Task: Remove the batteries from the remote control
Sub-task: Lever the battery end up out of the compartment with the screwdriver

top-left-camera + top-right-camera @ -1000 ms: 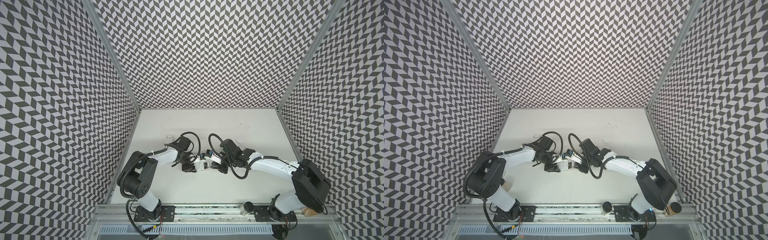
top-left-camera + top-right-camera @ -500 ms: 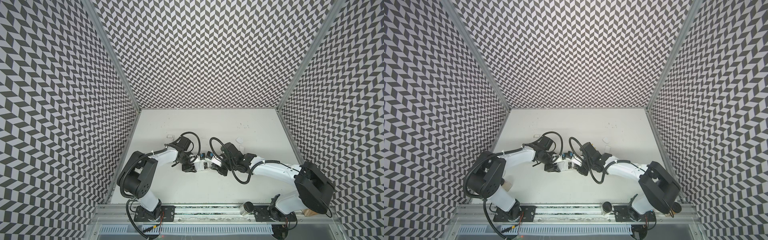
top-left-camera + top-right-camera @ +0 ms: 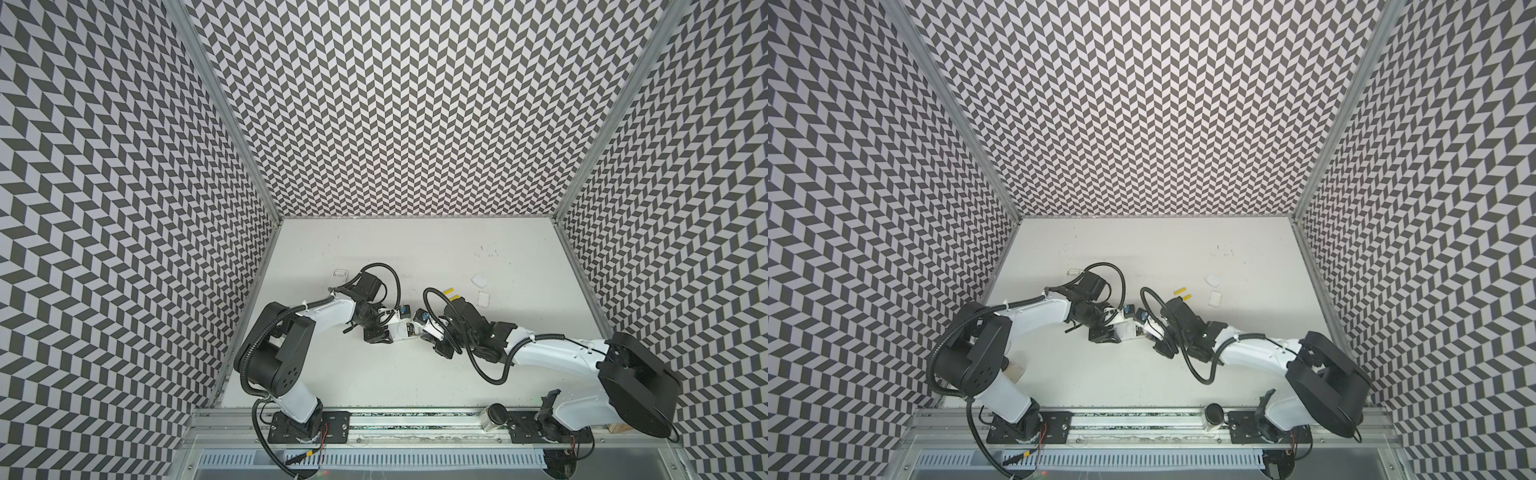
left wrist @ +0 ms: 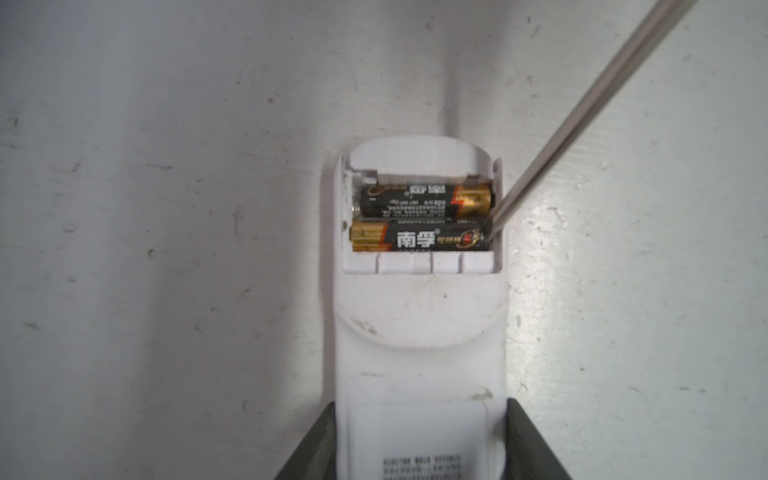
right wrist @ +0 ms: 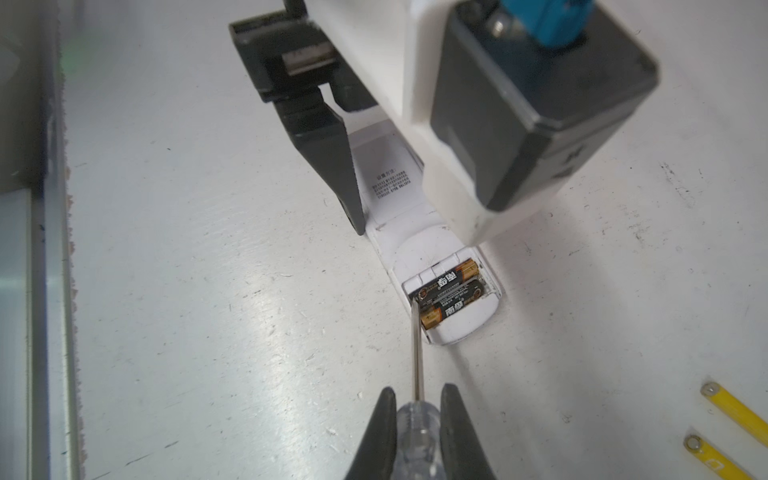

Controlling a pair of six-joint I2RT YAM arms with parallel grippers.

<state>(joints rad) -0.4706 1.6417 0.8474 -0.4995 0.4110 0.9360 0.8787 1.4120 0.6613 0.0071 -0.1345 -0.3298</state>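
The white remote control (image 4: 419, 332) lies back-up on the table with its battery bay uncovered. Two black batteries with gold ends (image 4: 424, 201) (image 4: 419, 240) sit side by side in the bay. My left gripper (image 4: 419, 405) is shut on the remote's body, one finger against each long side. My right gripper (image 5: 417, 395) is shut on the clear handle of a screwdriver (image 5: 415, 432). Its steel tip (image 5: 414, 302) rests in the bay at the end of one black battery. Two yellow batteries (image 3: 449, 289) (image 3: 456, 297) lie loose on the table behind my right wrist.
Two small white cover pieces (image 3: 478, 280) (image 3: 483, 298) lie right of the yellow batteries. A small clear piece (image 3: 340, 273) sits behind my left arm. Patterned walls close three sides, and a metal rail (image 3: 415, 430) with a black cylinder (image 3: 494, 415) runs along the front.
My right arm has shifted a little toward the front, still holding the screwdriver at the bay. The left arm and the remote have not moved.
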